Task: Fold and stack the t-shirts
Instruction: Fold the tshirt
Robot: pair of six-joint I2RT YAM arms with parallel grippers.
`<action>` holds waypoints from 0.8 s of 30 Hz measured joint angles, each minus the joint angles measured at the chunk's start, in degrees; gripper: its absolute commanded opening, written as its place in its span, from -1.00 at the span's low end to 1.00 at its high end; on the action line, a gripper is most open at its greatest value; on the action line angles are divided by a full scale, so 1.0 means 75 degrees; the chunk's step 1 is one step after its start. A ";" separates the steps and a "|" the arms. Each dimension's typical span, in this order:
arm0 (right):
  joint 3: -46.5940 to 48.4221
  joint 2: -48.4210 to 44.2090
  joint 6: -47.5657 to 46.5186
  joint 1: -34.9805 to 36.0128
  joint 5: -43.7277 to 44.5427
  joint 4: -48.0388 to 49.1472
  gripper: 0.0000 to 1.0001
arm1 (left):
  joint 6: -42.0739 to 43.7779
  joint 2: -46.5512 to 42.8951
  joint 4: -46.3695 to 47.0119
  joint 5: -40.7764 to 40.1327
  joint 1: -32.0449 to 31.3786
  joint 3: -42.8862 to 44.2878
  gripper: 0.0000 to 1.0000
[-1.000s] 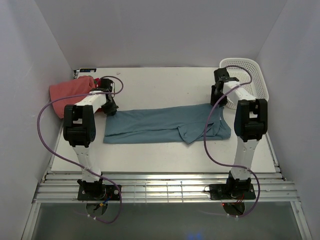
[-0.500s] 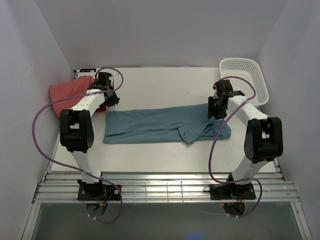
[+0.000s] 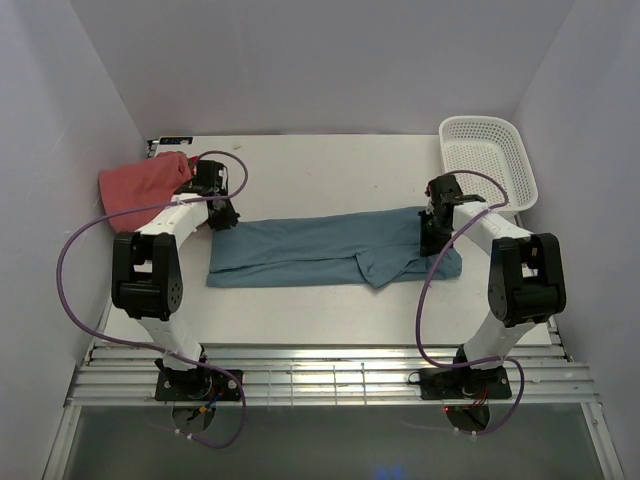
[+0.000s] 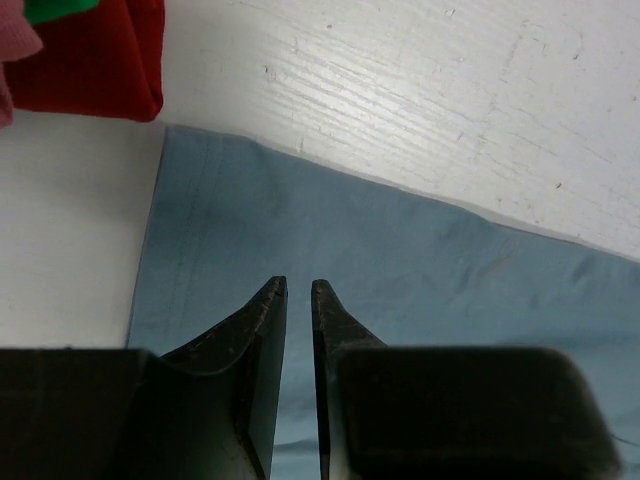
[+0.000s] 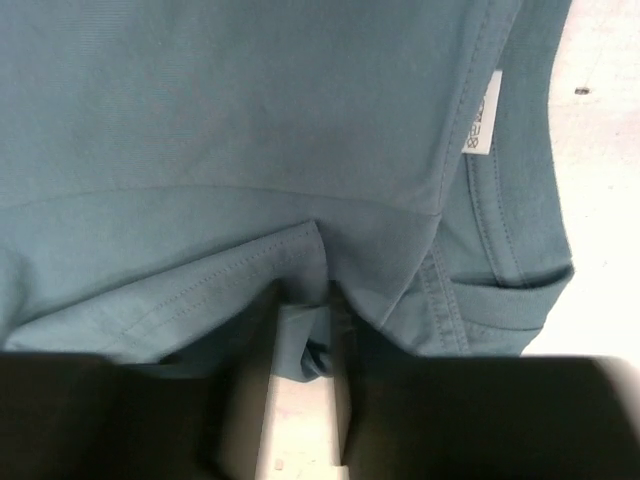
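The teal-blue t-shirt (image 3: 320, 250) lies folded into a long band across the middle of the table. My left gripper (image 3: 217, 213) hovers over its far left corner. In the left wrist view its fingers (image 4: 298, 287) are almost together with nothing between them, above the teal cloth (image 4: 420, 260). My right gripper (image 3: 431, 236) is down on the shirt's right end, near the collar and tag (image 5: 480, 125), and is shut on a bunched fold of the teal cloth (image 5: 305, 300). The folded salmon-pink shirt (image 3: 140, 185) lies at the far left, with red (image 4: 95, 60) and green (image 4: 55, 8) ones beside it.
A white mesh basket (image 3: 487, 160) stands at the far right corner, just behind my right arm. Purple cables loop off both arms. White walls close in the table on the left, right and far sides.
My right gripper has come down from beside the basket onto the shirt's right end and has closed on cloth. My left gripper has shifted near the shirt's far left corner.
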 measured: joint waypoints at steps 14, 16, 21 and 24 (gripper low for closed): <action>-0.0522 -0.0973 0.0070 0.0009 0.0009 -0.0070 -0.80 | 0.0082 -0.0621 0.0029 -0.0122 0.0000 -0.0373 -0.47; -0.0533 -0.1180 0.0070 0.0009 0.0006 -0.0143 -0.80 | 0.0082 -0.0632 0.0032 -0.0125 0.0000 -0.0414 -0.47; -0.0586 -0.1326 0.0070 0.0017 -0.0076 -0.0207 -0.79 | 0.0082 -0.0635 0.0029 -0.0119 0.0000 -0.0504 -0.47; -0.0638 -0.1329 0.0070 0.0055 -0.0195 -0.0414 -0.78 | 0.0085 -0.0688 0.0035 -0.0119 0.0000 -0.0551 -0.47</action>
